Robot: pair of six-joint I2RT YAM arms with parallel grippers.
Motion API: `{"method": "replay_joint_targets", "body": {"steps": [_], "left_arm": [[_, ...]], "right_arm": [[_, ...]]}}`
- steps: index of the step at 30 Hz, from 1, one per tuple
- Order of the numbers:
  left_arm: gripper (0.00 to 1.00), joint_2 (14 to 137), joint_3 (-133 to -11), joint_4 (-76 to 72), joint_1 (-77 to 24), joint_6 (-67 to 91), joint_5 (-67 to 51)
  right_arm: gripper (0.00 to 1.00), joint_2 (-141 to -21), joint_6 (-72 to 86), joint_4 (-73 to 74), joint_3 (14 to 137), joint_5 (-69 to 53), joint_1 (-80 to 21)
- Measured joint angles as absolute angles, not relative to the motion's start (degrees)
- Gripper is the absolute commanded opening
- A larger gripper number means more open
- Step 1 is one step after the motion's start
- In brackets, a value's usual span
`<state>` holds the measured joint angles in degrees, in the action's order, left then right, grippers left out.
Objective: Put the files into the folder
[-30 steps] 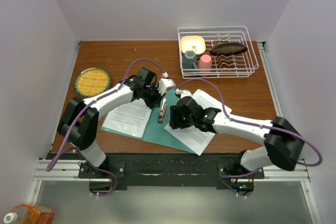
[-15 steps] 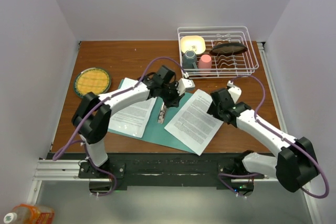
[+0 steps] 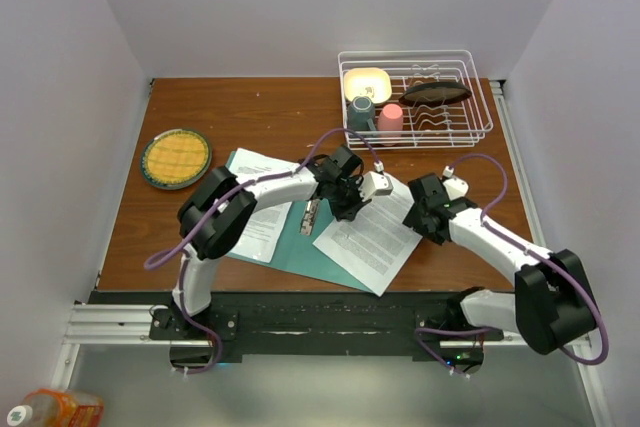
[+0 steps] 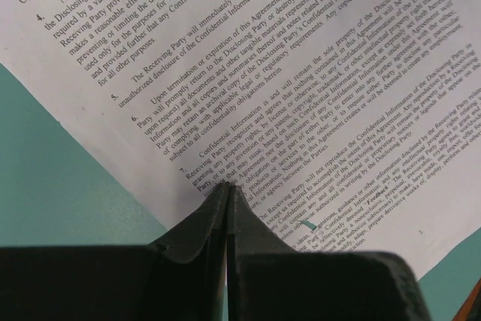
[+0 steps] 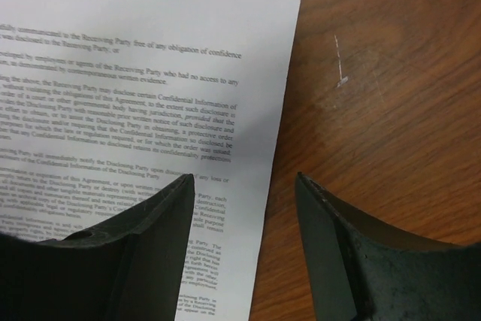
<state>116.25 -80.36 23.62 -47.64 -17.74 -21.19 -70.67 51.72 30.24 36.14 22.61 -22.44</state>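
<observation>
The teal folder lies open on the table, also seen as a teal strip in the left wrist view. One white printed file rests on its left leaf. A second file lies askew over the right leaf and onto the wood. My left gripper is shut, its joined tips pressing down on this sheet's text. My right gripper is open and straddles the same sheet's right edge, one finger over the paper, the other over bare wood.
A white wire dish rack holding cups and a bowl stands at the back right. A round yellow woven mat lies at the left. A small grey clip-like piece sits near the folder's crease. Walls close in both sides.
The left gripper, still shut, has reached right from the folder's crease onto the right sheet. The right gripper has drawn back from the sheet's left side to its right edge.
</observation>
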Motion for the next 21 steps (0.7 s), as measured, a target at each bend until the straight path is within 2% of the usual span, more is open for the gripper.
{"method": "replay_joint_targets", "body": {"steps": [13, 21], "left_arm": [[0.06, 118.02, -81.89, 23.62, -47.68, -18.17, -19.03], [0.06, 118.02, -81.89, 23.59, -48.03, -18.63, -18.41]], "right_arm": [[0.57, -70.26, 54.3, 23.77, 31.29, 20.82, -22.41], [0.44, -64.95, 57.23, 15.86, 25.78, 19.33, -22.26]]}}
